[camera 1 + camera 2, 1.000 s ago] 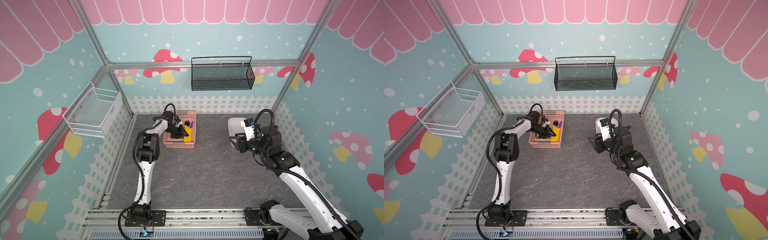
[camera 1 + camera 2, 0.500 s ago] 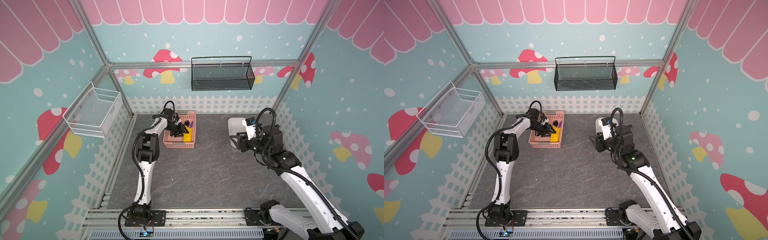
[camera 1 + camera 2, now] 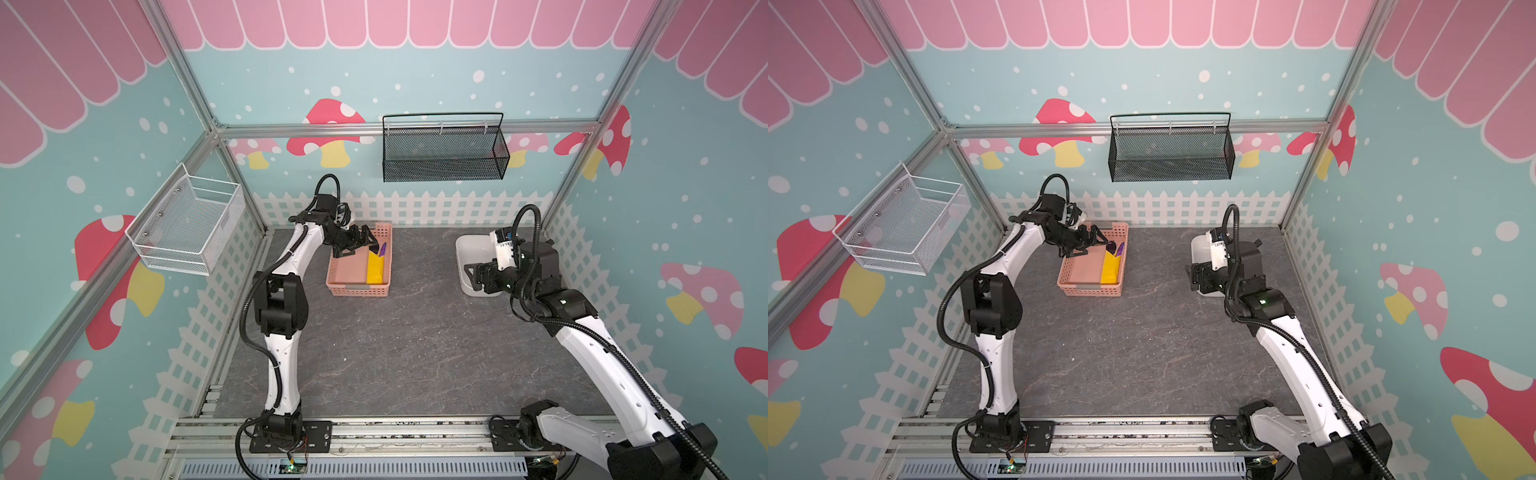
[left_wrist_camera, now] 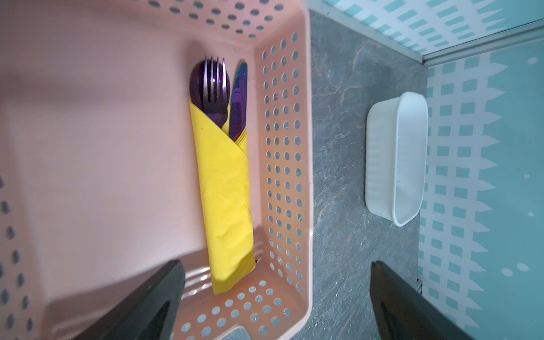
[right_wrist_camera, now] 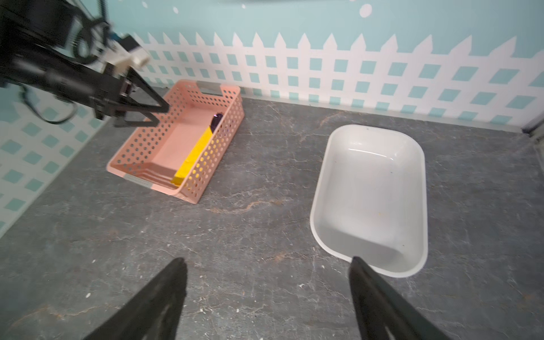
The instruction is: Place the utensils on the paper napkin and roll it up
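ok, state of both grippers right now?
Left gripper: open, holding nothing.
Right gripper: open, holding nothing.

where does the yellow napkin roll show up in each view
Top view: napkin roll along the pink basket's right wall.
Top view: roll in the same place.
Left wrist: picture's centre, utensils poking out.
Right wrist: roll against the basket wall facing the white tub.
Shared landmark: that tub, in all views.

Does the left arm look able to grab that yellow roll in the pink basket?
Probably yes: its open pincer hangs above the basket, nothing covers the roll, though it lies close against one wall.
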Tool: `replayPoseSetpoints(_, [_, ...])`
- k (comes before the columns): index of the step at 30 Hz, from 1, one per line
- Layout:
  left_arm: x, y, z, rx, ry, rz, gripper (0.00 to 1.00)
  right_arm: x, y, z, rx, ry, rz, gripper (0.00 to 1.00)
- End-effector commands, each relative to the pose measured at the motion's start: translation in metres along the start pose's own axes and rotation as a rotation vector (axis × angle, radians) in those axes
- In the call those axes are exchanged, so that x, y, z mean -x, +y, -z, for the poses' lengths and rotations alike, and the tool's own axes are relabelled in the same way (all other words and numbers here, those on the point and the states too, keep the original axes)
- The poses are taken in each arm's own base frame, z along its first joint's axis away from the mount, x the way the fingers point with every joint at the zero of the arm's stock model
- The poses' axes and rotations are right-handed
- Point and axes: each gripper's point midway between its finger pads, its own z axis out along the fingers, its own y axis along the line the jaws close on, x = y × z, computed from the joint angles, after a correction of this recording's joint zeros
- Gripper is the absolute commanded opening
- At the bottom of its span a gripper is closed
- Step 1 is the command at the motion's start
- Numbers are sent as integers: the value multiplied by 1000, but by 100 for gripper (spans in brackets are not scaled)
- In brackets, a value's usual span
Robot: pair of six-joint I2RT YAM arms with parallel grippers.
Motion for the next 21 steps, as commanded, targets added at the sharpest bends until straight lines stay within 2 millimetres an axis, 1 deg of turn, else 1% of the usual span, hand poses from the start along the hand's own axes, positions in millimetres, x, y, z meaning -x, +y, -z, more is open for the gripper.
replayPoseSetpoints(1, [-2,-2,30,87,-71,-65,100,-7,-24,-6,-105,39,-9,99])
replayPoseSetpoints(4, [-7,-5,53,135,-156,-110,100,-21,-42,-17,-174,70,-28,99])
replayPoseSetpoints(6, [-13,1,69,201,-231,-133,100,-29,-55,-22,-224,63,-43,99])
replayPoseSetpoints(8, [-20,13,88,287,-314,-145,100,-38,-67,-26,-258,58,-61,99])
replayPoseSetpoints(11, [-39,41,108,411,-444,-150,100,-52,-87,-32,-340,37,-64,99])
replayPoseSetpoints(13, [-54,56,118,467,-529,-147,100,-66,-104,-35,-406,35,-83,99])
replayPoseSetpoints(16, [-74,75,130,519,-643,-143,100,-85,-130,-36,-485,26,-130,99])
replayPoseSetpoints(19, [-93,98,133,593,-727,-162,100,-103,-159,-34,-566,-2,-186,100])
replayPoseSetpoints(21, [-104,112,131,629,-764,-185,100,-114,-175,-34,-599,-23,-209,100])
